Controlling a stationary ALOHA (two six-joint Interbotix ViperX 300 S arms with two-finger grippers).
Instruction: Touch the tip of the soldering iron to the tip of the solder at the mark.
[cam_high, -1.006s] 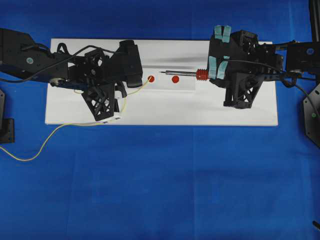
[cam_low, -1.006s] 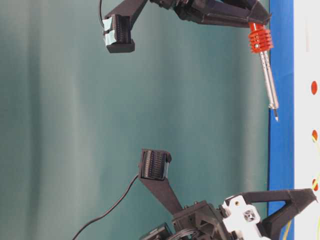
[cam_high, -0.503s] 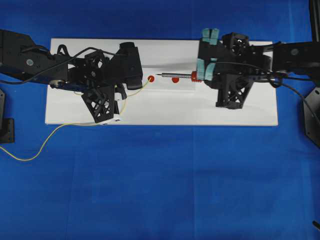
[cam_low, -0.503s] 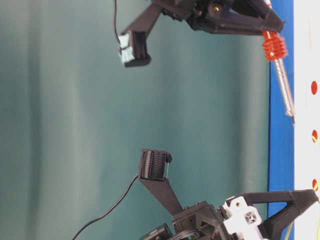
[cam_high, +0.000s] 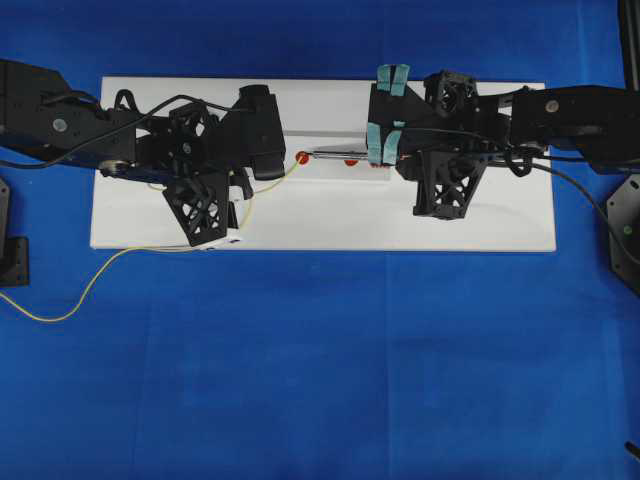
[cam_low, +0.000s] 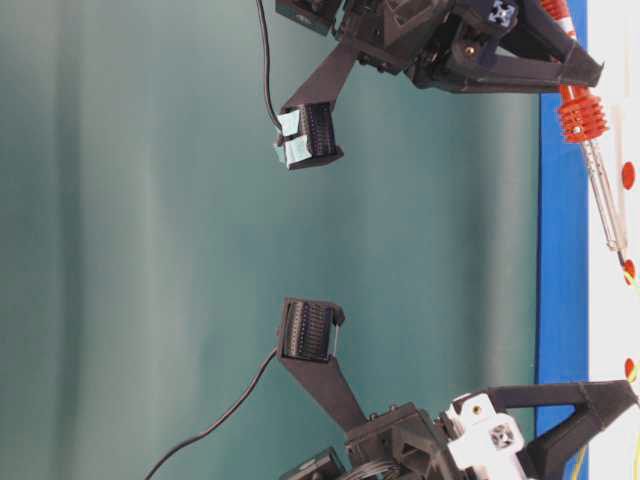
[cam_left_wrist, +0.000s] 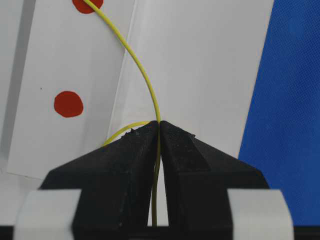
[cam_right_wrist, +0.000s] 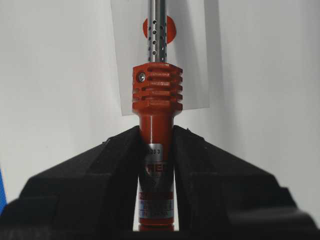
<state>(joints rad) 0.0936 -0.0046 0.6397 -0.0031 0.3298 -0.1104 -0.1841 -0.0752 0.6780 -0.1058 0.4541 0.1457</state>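
Two claws, both clamped: my right claw (cam_right_wrist: 156, 150) pinches the ribbed red-orange soldering iron (cam_right_wrist: 156, 95) with perforated silver rod; my left claw (cam_left_wrist: 159, 131) nips thin, wavy yellow solder wire (cam_left_wrist: 145, 80).

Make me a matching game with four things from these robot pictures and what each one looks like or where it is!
Things:
1. soldering iron
2. solder
3. white board
4. blue cloth

Descriptions:
A. thin yellow wire pinched in the left gripper
B. lies under the white board
C. has red dots on it
D. red ribbed collar, held by the right gripper

Pairs: 1-D, 2-A, 3-C, 4-B
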